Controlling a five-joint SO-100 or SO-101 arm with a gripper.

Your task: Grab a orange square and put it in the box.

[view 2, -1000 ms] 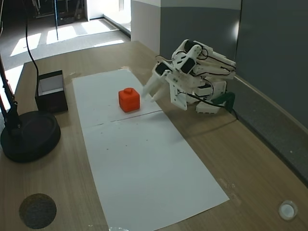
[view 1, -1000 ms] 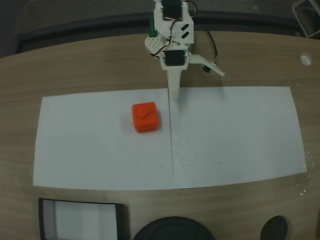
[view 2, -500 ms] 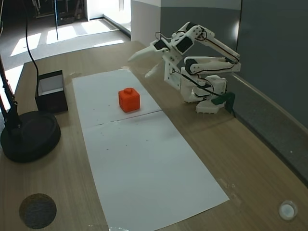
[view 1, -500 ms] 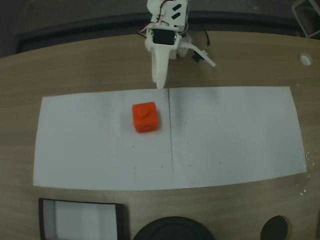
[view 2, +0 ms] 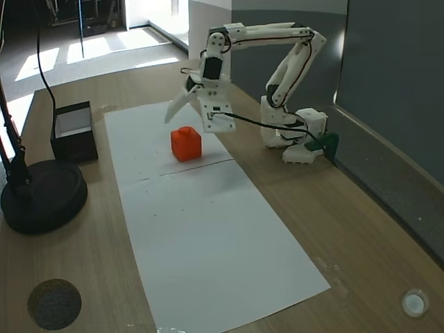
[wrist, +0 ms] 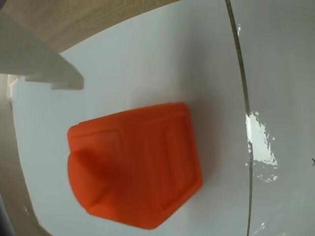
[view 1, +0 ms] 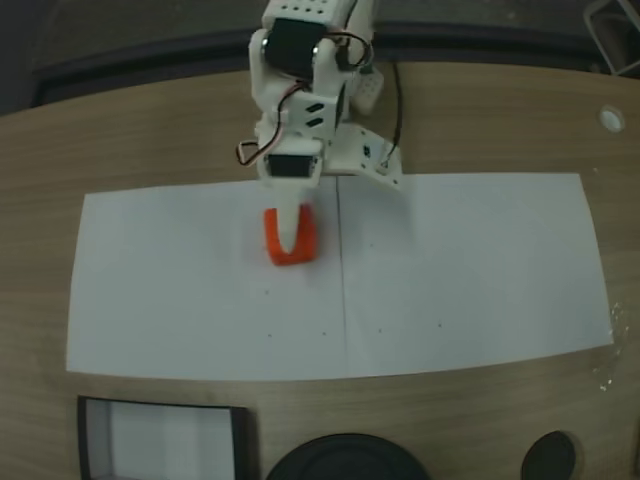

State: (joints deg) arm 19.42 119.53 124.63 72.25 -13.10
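The orange square (view 1: 300, 245) lies on the white paper sheet, left of its centre crease; in another fixed view the orange square (view 2: 186, 143) sits upright, raised mark on top. My gripper (view 1: 343, 215) hovers open just above it, apart from it, one long finger (view 1: 290, 225) crossing over the cube. From the side, the gripper (view 2: 198, 123) hangs spread over the cube's top. In the wrist view the orange square (wrist: 135, 167) is large and close, with one white finger (wrist: 34, 59) at the upper left. The box (view 1: 160, 405) sits at the near left edge; the box (view 2: 76, 149) has a white floor.
A white paper sheet (view 1: 450, 270) covers the middle of the wooden table. A large black round base (view 2: 41, 194) stands next to the box, and a small dark disc (view 2: 54, 303) lies further along. A white cap (view 1: 611, 118) sits near the far right edge.
The arm has unfolded from near its base, risen and reached forward, so the open gripper now hangs over the cube. The cube has stayed in place.
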